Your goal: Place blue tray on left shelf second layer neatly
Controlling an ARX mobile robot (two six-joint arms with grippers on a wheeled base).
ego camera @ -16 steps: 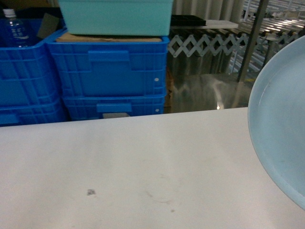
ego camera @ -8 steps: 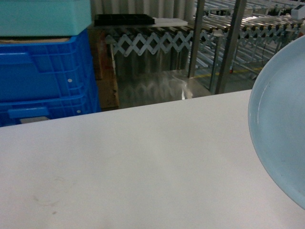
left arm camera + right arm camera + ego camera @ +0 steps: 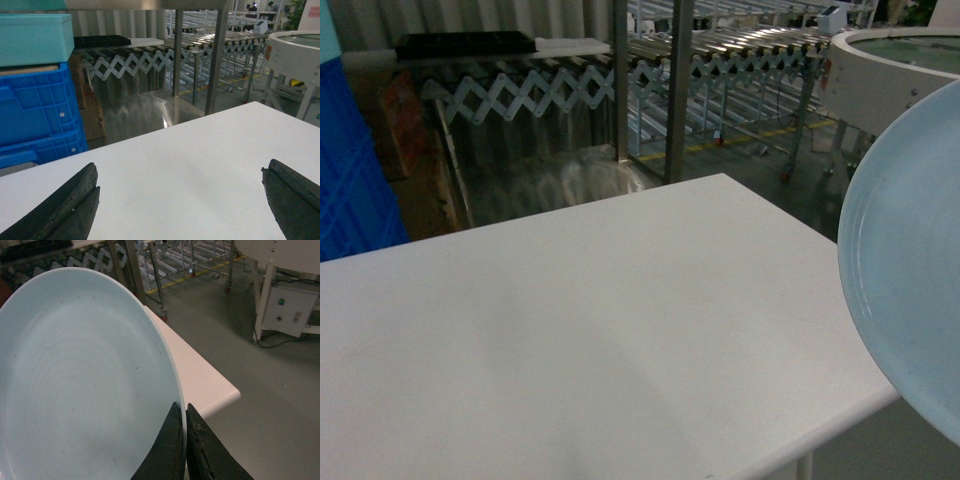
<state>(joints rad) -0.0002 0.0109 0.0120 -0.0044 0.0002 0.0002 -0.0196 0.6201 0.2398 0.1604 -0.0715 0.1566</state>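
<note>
Pale sky-blue plastic fills the right edge of the head view: the blue tray [image 3: 910, 270] is held up on edge above the right end of the white table [image 3: 590, 340], its hollow face turned toward the table. In the right wrist view the right gripper [image 3: 185, 440] is seen clenched on the tray's rim, one dark finger on each side of it, with the tray's shallow face [image 3: 80, 380] spread out to the left.

The left gripper [image 3: 180, 200] is held low over the table with its two fingers [image 3: 65, 210] spread wide and nothing between them.

Beyond the table, two upright steel posts [image 3: 650, 90] are seen, with a long roller conveyor [image 3: 720, 45] on scissor-lattice framing running behind them. A flat black tray [image 3: 465, 42] is set on top of that conveyor toward its left end. A round white conveyor table [image 3: 890, 70] is placed right of the posts. Left of the table, one royal-blue ribbed crate [image 3: 35, 110] is stacked on another, and a pale turquoise box [image 3: 35, 37] is carried on top of them. Whether any shelf tier of the rack is in view cannot be told.
</note>
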